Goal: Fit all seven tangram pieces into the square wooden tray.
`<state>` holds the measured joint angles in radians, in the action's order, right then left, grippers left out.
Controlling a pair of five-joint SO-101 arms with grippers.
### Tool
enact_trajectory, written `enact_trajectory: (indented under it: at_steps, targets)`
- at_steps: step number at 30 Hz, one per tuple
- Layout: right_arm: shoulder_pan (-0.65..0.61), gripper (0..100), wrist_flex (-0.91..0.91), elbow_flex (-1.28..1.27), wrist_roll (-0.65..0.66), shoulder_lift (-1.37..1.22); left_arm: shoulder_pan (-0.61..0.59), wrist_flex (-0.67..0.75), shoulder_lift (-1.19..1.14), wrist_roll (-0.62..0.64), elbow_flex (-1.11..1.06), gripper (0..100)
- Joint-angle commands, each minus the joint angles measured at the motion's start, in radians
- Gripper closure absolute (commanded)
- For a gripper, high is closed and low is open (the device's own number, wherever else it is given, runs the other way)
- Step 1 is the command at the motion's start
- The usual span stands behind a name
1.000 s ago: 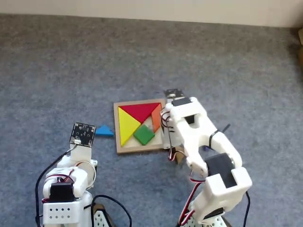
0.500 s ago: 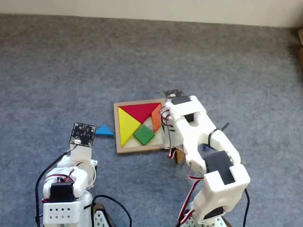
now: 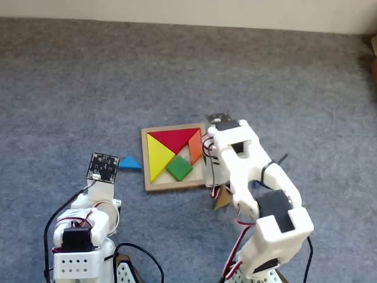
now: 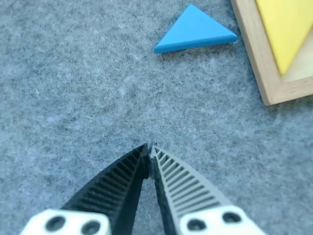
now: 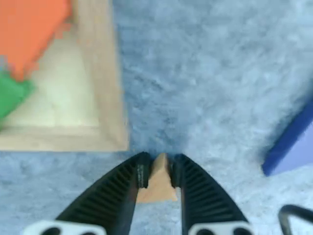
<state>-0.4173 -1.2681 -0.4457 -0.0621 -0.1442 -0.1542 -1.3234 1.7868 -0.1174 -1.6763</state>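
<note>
**A:** What are the right fingers (image 5: 117,188) doing?
**B:** Gripping the tan piece (image 5: 157,183). The tray (image 5: 98,73) is lying just ahead of the tips, its unfilled corner slightly to one side.
**A:** And the left fingers (image 4: 122,178)?
**B:** Resting closed and empty, with the blue triangle (image 4: 195,30) lying ahead.

The grey carpet (image 3: 88,71) is lit softly and evenly from above in the high view, and the whole scene is rendered bright. The white shells of the right arm (image 3: 253,171) are shown brightest, close to washed out. A thin shadow is seen along one edge of the blue triangle (image 4: 195,30). A darker patch is thrown on the carpet just ahead of the right gripper (image 5: 160,159) and the tan piece (image 5: 156,188) pinched in it.
</note>
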Motion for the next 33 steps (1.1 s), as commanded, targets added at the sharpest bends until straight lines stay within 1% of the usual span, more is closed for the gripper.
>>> enact_trajectory:
  at_steps: [1,4,9,11,14,18,22,24,28,33]
  targets:
    - [0.004,92.6,-0.004,-0.016,0.008,0.111,-0.01,-0.003,0.041,0.009,-0.021,96]
    - [0.018,92.1,-0.004,-0.024,0.002,0.124,-0.01,-0.003,0.041,0.009,-0.021,96]
    - [0.015,82.0,-0.012,-0.03,-0.146,0.125,-0.01,-0.003,0.041,0.009,-0.021,96]
    - [0.013,80.0,-0.012,-0.03,-0.189,0.127,-0.01,-0.003,0.041,0.009,-0.021,96]
    - [0.004,80.0,-0.012,-0.042,-0.256,0.12,-0.01,-0.003,0.041,0.009,-0.021,96]
    - [0.002,80.0,-0.001,-0.101,-0.308,0.12,-0.01,-0.003,0.041,0.009,-0.021,96]
    - [-0.036,80.0,0.005,-0.122,-0.364,0.119,-0.01,-0.003,0.041,0.009,-0.021,96]
    - [-0.058,80.0,0.045,-0.147,-0.384,0.119,-0.01,-0.003,0.041,0.009,-0.021,96]
    - [-0.067,80.0,0.159,-0.229,-0.396,0.119,-0.01,-0.003,0.041,0.009,-0.021,96]
    - [-0.067,80.0,0.168,-0.262,-0.396,0.119,-0.01,-0.003,0.041,0.009,-0.021,96]
